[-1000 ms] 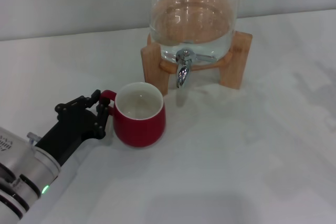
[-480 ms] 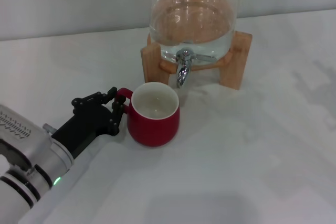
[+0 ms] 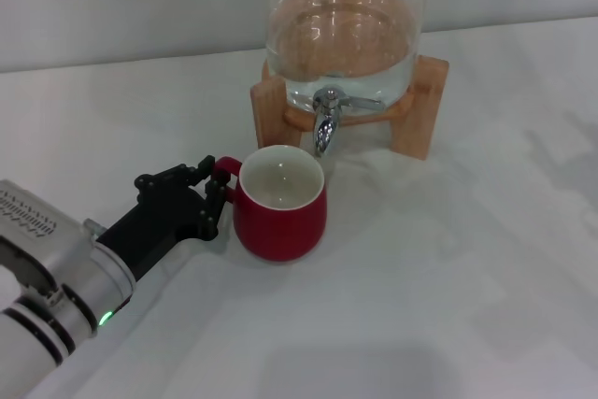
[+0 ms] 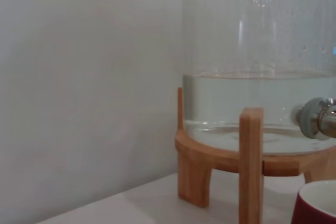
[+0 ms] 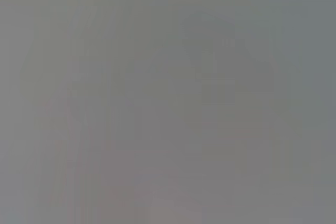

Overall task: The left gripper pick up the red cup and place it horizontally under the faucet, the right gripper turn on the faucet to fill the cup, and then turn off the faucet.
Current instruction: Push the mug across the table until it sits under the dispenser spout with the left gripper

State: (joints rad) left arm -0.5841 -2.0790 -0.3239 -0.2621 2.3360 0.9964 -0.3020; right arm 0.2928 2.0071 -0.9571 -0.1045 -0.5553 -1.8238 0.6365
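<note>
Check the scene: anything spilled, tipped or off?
Nothing stands out. The red cup stands upright and dry inside, held at its handle by the left tool, just short of the faucet. No water on the table.

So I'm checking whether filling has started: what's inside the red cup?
Nothing that shows: the red cup presents only its bare off-white inside, no water visible. The near inner wall is hidden by its rim. The left tool grips its handle.

Glass dispenser (image 4: 252, 103) on wooden stand (image 4: 251, 161), faucet (image 4: 317, 119) above red cup (image 4: 317, 205) rim.
</note>
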